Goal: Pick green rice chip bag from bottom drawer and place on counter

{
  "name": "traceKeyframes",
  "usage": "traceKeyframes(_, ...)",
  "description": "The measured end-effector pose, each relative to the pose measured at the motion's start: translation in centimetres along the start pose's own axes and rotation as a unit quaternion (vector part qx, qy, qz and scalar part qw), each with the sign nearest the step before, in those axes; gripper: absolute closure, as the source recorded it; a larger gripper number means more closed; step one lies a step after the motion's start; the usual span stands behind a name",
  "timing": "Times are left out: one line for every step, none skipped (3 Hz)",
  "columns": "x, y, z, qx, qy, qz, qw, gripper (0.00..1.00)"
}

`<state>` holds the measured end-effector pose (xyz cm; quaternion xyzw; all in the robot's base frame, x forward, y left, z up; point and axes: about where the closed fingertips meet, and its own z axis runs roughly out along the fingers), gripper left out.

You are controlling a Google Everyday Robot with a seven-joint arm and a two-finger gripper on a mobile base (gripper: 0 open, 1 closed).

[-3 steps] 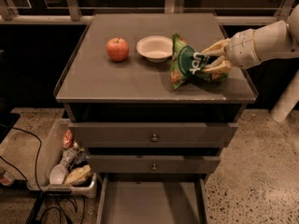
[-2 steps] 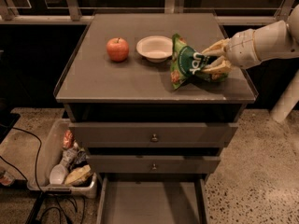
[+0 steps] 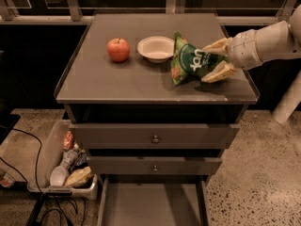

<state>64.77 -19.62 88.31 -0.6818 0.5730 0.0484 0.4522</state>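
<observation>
The green rice chip bag [image 3: 189, 60] lies on its side on the right part of the counter [image 3: 117, 84], its near end touching the top. My gripper [image 3: 214, 60] reaches in from the right on a white arm, with one tan finger above the bag's right end and one below it, opening to let it go. The bottom drawer [image 3: 153, 204] is pulled open at the foot of the cabinet and its grey floor shows nothing on it.
A red apple [image 3: 118, 49] and a white bowl [image 3: 155, 48] sit on the counter left of the bag. Two upper drawers with small knobs [image 3: 154, 139] are shut. A bin of wrappers [image 3: 70, 166] and cables lie on the floor to the left.
</observation>
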Motion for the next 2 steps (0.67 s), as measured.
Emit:
traceKeyframes(0.00, 0.00, 0.01, 0.000, 0.000, 0.000, 1.0000, 0.00)
traceKeyframes(0.00, 0.00, 0.01, 0.000, 0.000, 0.000, 1.0000, 0.00)
